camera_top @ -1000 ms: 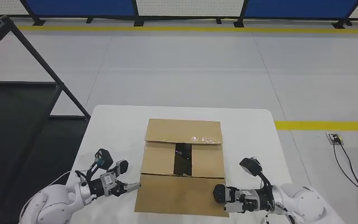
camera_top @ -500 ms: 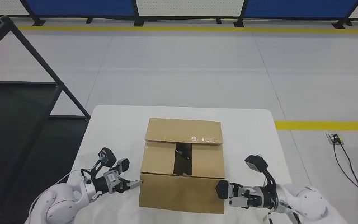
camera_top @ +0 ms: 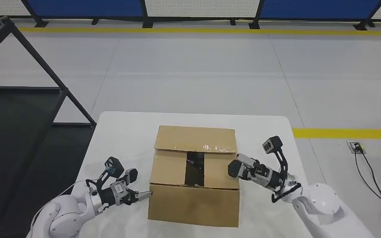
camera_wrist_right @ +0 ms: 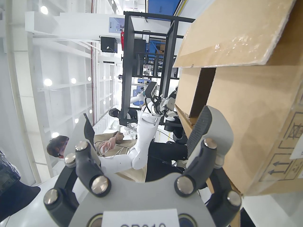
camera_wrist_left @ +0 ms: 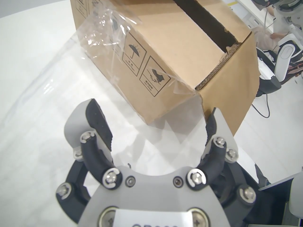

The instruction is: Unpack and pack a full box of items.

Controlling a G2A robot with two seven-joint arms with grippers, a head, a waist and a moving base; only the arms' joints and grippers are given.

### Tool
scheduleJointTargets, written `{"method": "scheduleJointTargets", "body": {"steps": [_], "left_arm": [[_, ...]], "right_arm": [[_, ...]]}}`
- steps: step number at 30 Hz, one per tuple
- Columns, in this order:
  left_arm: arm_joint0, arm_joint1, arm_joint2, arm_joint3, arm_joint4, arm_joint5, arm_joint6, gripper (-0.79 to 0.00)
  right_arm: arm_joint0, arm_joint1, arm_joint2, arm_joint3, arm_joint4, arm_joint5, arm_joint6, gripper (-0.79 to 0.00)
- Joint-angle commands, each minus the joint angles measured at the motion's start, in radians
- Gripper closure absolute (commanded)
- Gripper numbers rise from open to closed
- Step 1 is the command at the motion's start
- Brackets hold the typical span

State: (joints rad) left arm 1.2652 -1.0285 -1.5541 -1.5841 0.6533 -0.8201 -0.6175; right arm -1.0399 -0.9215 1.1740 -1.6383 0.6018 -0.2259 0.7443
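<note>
The brown cardboard box [camera_top: 193, 172] stands in the middle of the white table. Its far flap [camera_top: 195, 139] is folded inward, its near flap [camera_top: 193, 205] hangs down the front, and a dark gap [camera_top: 194, 168] shows between the two inner flaps. My left gripper [camera_top: 140, 195] is open, low on the table at the box's near left corner; the left wrist view shows that corner of the box [camera_wrist_left: 165, 48] just ahead of the left gripper [camera_wrist_left: 153, 116]. My right gripper [camera_top: 233, 168] is open at the box's right top edge, one finger [camera_wrist_right: 208, 128] against the box [camera_wrist_right: 248, 107].
Loose clear tape [camera_wrist_left: 101, 31] hangs off the box's left side and trails onto the table [camera_top: 119, 143]. A black frame [camera_top: 36, 59] stands on the floor to the left. Bare tabletop lies on both sides of the box and behind it.
The near flap swung from lying outward to hanging down the front. My right gripper rose from the box's front right corner to its right top edge. My left gripper edged toward the box.
</note>
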Motion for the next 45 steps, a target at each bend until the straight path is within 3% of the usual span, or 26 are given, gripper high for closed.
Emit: {"method": "scheduleJointTargets", "body": {"steps": [1, 5, 10, 14, 19, 29, 45], "left_arm": [[0.000, 0.000, 0.000, 0.000, 0.000, 0.000, 0.000, -0.785], [0.000, 0.000, 0.000, 0.000, 0.000, 0.000, 0.000, -0.785], [0.000, 0.000, 0.000, 0.000, 0.000, 0.000, 0.000, -0.785], [0.000, 0.000, 0.000, 0.000, 0.000, 0.000, 0.000, -0.785], [0.000, 0.000, 0.000, 0.000, 0.000, 0.000, 0.000, -0.785], [0.000, 0.000, 0.000, 0.000, 0.000, 0.000, 0.000, -0.785], [0.000, 0.000, 0.000, 0.000, 0.000, 0.000, 0.000, -0.785]], "right_arm": [[0.000, 0.000, 0.000, 0.000, 0.000, -0.002, 0.000, -0.785], [-0.007, -0.002, -0.004, -0.012, -0.006, -0.007, -0.009, -0.785], [0.028, -0.020, -0.046, 0.001, -0.002, 0.127, -0.114, -0.785], [0.063, -0.033, -0.059, 0.048, 0.024, 0.171, -0.138, -0.785], [0.098, -0.053, -0.086, 0.074, 0.004, 0.209, -0.259, -0.785], [0.197, -0.114, -0.152, 0.102, 0.030, 0.101, -0.475, -0.785], [0.219, -0.123, -0.164, 0.110, 0.032, 0.097, -0.486, -0.785]]}}
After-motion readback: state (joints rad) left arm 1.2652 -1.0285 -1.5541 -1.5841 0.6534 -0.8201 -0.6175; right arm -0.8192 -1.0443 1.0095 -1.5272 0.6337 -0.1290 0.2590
